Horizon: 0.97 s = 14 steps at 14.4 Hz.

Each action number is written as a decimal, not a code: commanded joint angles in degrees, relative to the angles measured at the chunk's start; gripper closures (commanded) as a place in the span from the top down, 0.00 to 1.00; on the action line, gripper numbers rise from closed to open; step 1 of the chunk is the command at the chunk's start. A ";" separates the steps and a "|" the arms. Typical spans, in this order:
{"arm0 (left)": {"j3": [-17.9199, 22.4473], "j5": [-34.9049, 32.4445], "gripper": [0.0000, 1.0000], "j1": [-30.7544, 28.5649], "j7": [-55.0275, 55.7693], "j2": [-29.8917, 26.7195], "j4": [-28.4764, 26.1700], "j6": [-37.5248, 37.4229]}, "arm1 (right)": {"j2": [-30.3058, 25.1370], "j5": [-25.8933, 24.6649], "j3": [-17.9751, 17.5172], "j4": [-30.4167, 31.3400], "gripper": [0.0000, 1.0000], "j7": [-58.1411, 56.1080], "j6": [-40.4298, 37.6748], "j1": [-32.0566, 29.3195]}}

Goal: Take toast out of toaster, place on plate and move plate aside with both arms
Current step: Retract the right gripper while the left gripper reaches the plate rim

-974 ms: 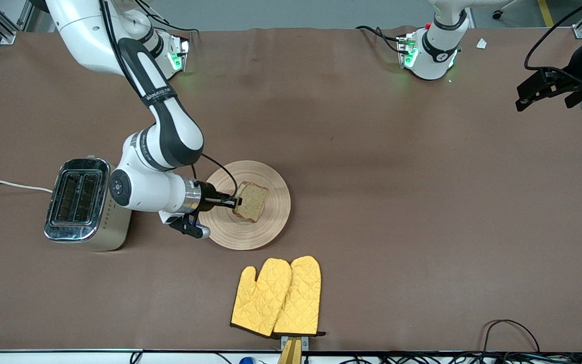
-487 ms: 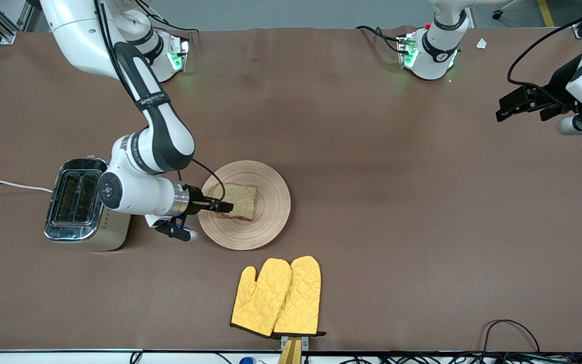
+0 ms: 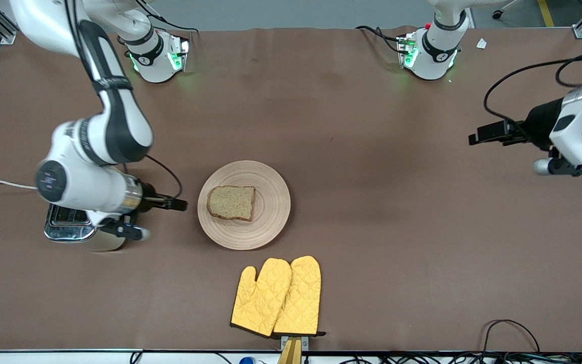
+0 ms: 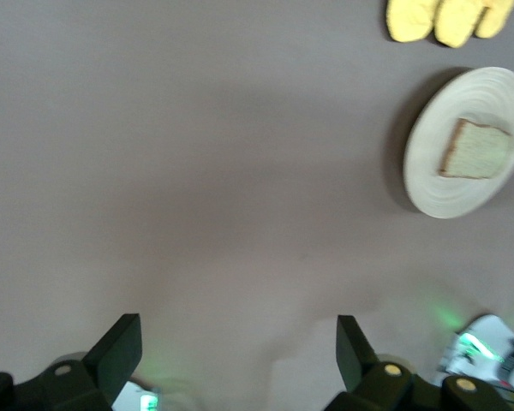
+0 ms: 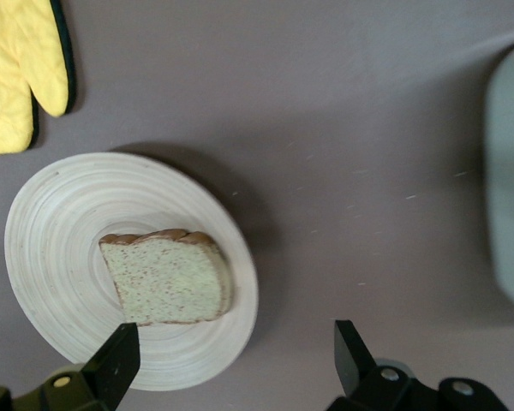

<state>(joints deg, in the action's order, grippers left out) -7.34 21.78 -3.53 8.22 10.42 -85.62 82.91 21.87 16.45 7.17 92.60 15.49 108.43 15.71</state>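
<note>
Tabletop (image 3: 372,202): toast (image 3: 231,202) clear of fingers (image 5: 116,364).

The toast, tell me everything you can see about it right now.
The toast is one roughly square slice of light, speckled bread with a darker brown crust around its edge, rounded along one side. It lies flat, near the middle of the round wooden plate, well within its rim and far smaller than it. Only the plate touches it. The right gripper is open, clear of the plate, toward the toaster. The left gripper is open, over bare table toward the left arm's end.
</note>
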 commanded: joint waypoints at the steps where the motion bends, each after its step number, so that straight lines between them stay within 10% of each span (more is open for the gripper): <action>1: -0.22 5.80 1.00 -0.16 -1.53 3.72 0.80 0.15 | -7.88 -1.77 -0.66 2.32 1.00 -6.33 -2.60 -5.41; 14: -10.93 22.24 0.94 2.82 -24.73 26.21 -2.98 27.63 | -24.76 -18.12 -0.84 2.67 1.00 -17.69 -9.45 -11.05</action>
<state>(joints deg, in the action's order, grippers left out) -16.38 41.37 -0.38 -12.43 33.03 -89.00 107.53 0.59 -0.36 7.02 92.79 -1.82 99.91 5.39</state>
